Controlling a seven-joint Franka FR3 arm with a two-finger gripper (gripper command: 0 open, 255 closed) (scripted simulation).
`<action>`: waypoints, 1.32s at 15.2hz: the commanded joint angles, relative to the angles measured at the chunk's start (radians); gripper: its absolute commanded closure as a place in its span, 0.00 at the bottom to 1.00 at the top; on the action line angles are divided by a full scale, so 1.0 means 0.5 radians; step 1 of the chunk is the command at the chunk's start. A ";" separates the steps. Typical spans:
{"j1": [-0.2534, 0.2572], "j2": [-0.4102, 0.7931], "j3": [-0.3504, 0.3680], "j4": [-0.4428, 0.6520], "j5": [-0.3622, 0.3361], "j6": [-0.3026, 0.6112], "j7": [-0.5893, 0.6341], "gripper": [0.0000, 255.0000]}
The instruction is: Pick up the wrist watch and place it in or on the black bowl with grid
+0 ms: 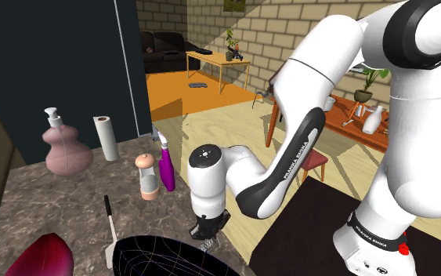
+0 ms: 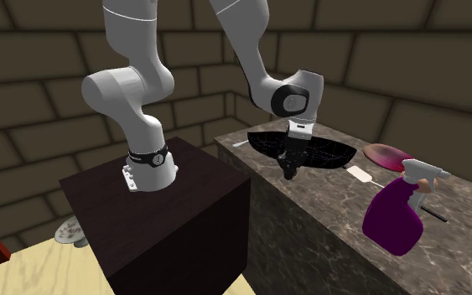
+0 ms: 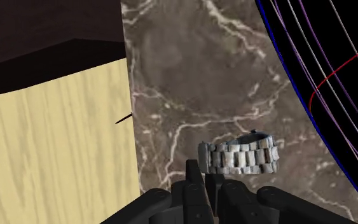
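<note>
Your fingers (image 3: 209,181) are clenched almost together, and they look to be pinching one end of the wrist watch (image 3: 240,156). It sits at their tips close over the marbled surface (image 3: 190,83), just beside the bowl's rim.

Treat the watch as light but awkward. Its grey link bracelet looks like metal, hard and probably slick, and the jointed links will likely sag and swing from an end-hold. I judge a clamp across the bracelet's width, near the case, to be the safer place. The face may not like a drop.

Next out is the black bowl (image 3: 343,95), wide and shallow, with a blue rim and thin coloured grid lines inside. You can see nothing lying in it, so there should be room to set the watch down anywhere inside.

Farther along the surface stand a red dish (image 1: 42,255), whose contents you cannot tell, a purple spray bottle (image 1: 166,165) and a pink dispenser (image 1: 67,149).
</note>
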 commanded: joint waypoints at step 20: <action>-0.192 -0.579 0.278 0.011 0.651 -0.417 -0.486 1.00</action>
